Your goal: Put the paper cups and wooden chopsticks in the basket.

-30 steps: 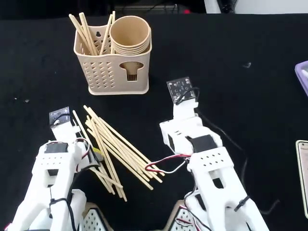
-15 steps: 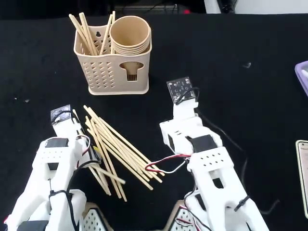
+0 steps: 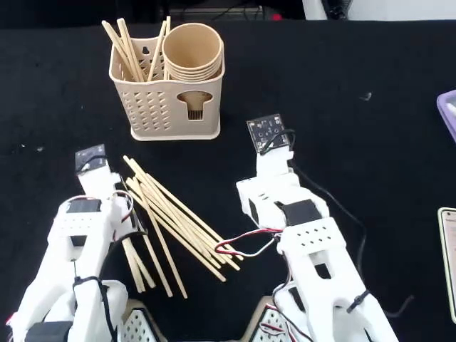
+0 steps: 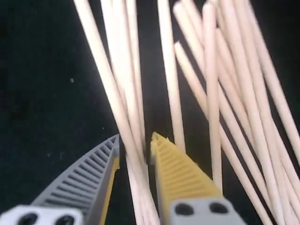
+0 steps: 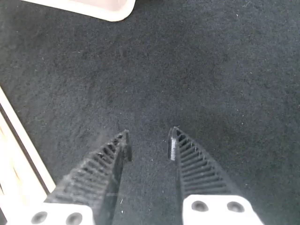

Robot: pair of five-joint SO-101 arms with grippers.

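Several chopsticks [image 4: 125, 115] pinched in left fingers [image 4: 180, 176], right fingers [image 5: 199, 164] parted, hovering low

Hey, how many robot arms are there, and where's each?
2. The left arm is at the near left, its end effector closed around chopsticks from the loose pile. The right arm is right of the pile, its end effector open over the table.

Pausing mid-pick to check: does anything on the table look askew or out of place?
Nothing is damaged or spilled. The loose chopsticks lie fanned and crossing on the table, outside the basket, which stands upright. The left gripper is closed on a few of them.
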